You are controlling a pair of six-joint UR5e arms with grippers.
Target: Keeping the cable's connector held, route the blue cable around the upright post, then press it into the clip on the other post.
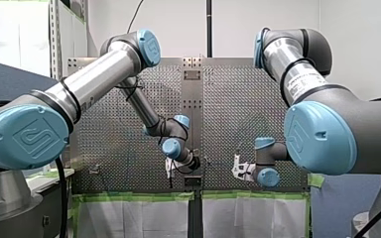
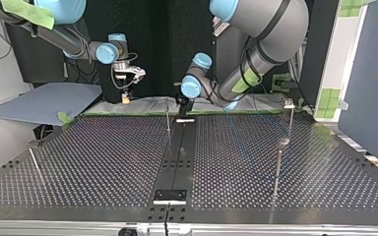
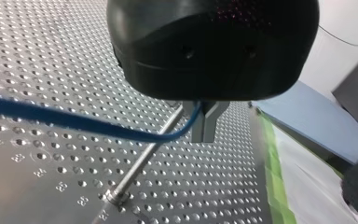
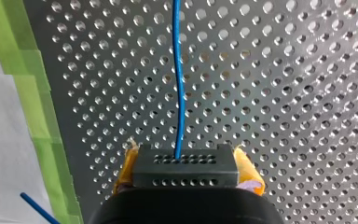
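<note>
In the right wrist view my right gripper point(image 4: 186, 173) is shut on the black connector block point(image 4: 185, 164), with a yellow pad on either side. The blue cable point(image 4: 179, 79) leaves the block and runs ahead over the perforated plate. In the left wrist view my left gripper point(image 3: 205, 136) has its metal fingers shut on the blue cable point(image 3: 74, 122), which trails off to one side. A thin upright post point(image 3: 144, 157) stands just under those fingers. In the top view my left gripper point(image 2: 182, 102) hangs close behind the middle post point(image 2: 168, 118). My right gripper point(image 2: 125, 97) is further left.
A post with a small clip head point(image 2: 289, 104) stands at the top view's right, with another plain post point(image 2: 277, 167) nearer the camera. A slanted rod point(image 2: 35, 164) stands at the left. Green tape point(image 4: 32, 93) edges the plate beside white sheeting.
</note>
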